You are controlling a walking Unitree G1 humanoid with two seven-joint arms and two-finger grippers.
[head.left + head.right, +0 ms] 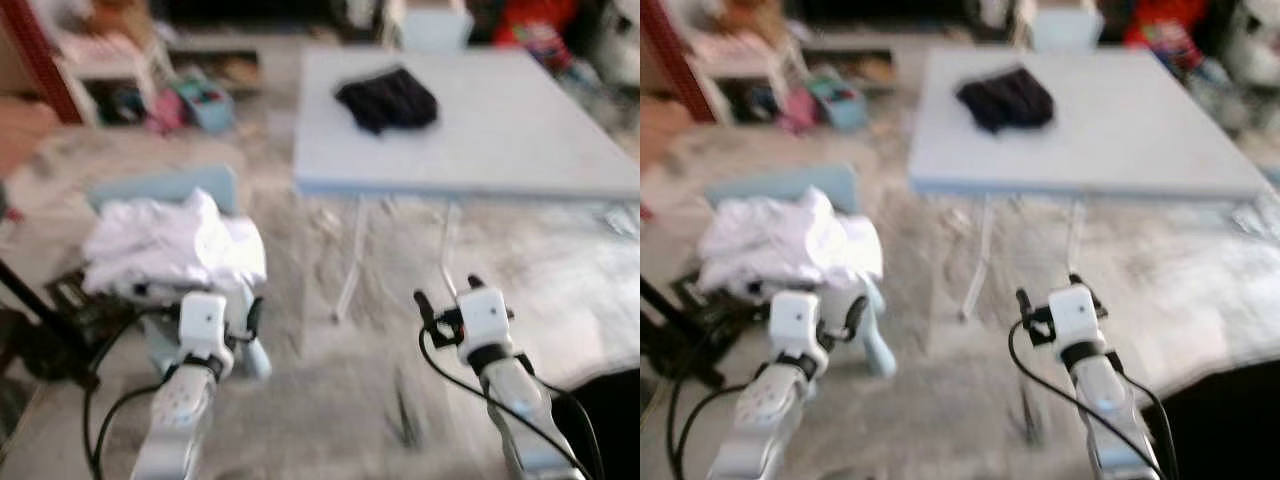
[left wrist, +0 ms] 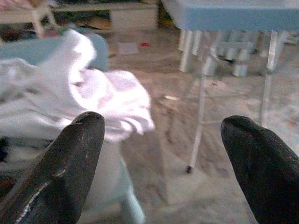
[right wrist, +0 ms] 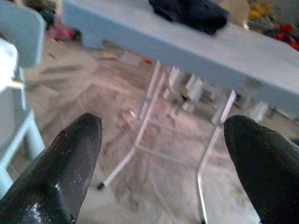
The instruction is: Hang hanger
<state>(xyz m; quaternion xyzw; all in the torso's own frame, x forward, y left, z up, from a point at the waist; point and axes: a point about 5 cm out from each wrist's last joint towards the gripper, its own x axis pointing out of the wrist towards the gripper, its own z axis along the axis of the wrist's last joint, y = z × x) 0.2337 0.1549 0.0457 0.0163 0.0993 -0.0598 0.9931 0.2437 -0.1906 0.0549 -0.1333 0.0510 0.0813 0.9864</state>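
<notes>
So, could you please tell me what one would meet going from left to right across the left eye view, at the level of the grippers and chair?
White clothes heaped on the light blue chair → left gripper → white folding table's legs → right gripper.

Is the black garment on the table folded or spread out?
Bunched into a compact heap, not spread: the black garment covers a small patch of the table. Blur hides any neat folds.

Pretty soft daylight all round, no harsh shadows. Both head views are smeared with motion blur; wrist views are slightly sharper, with close black fingers [image 2: 70, 172] sharp.
</notes>
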